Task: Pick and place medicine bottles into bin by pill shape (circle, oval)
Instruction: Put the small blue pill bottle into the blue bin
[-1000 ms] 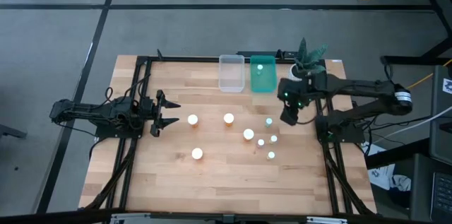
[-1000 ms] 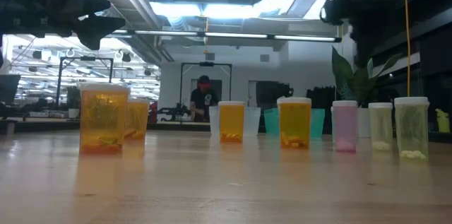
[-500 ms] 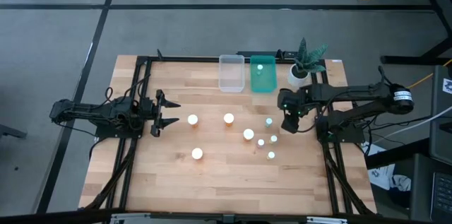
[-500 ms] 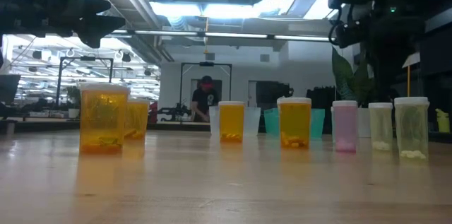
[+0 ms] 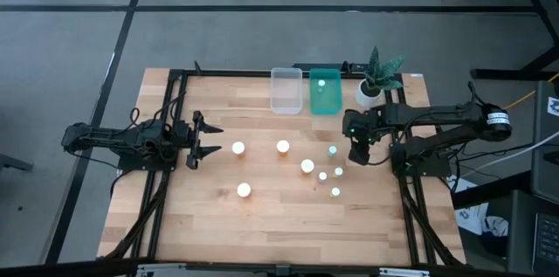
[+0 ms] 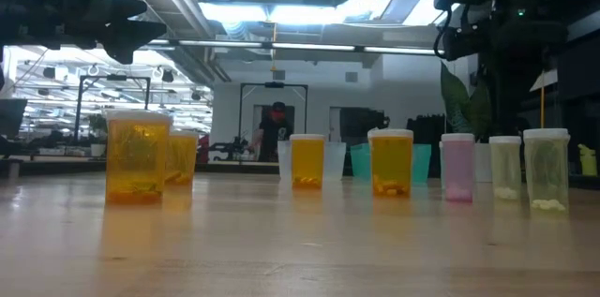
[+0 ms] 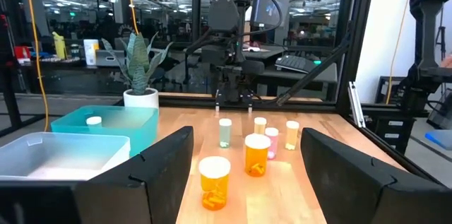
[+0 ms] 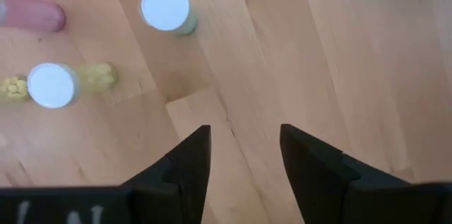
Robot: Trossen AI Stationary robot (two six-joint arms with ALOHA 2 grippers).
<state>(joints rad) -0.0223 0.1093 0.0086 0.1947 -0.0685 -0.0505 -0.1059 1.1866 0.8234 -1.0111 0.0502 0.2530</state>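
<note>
Four orange bottles with white caps stand on the table (image 5: 238, 148) (image 5: 283, 147) (image 5: 307, 166) (image 5: 244, 190). Several smaller green, pink and yellow bottles stand to their right (image 5: 332, 149) (image 5: 322, 176) (image 5: 335, 192). One more small bottle (image 5: 321, 84) stands in the teal bin (image 5: 325, 102), beside the clear bin (image 5: 286, 91). My right gripper (image 5: 358, 155) is open and points down over bare wood just right of the small bottles (image 8: 165, 5). My left gripper (image 5: 208, 138) is open and level, left of the orange bottles (image 7: 215, 180).
A white pot with a green plant (image 5: 376, 83) stands at the far right, next to the teal bin. Black frame rails (image 5: 166, 163) run along both table sides. A person (image 6: 274, 133) stands in the room far behind the table.
My right gripper has moved a little down, still beside the small bottles. It has kept still for the last half second. The bottles have not moved.
</note>
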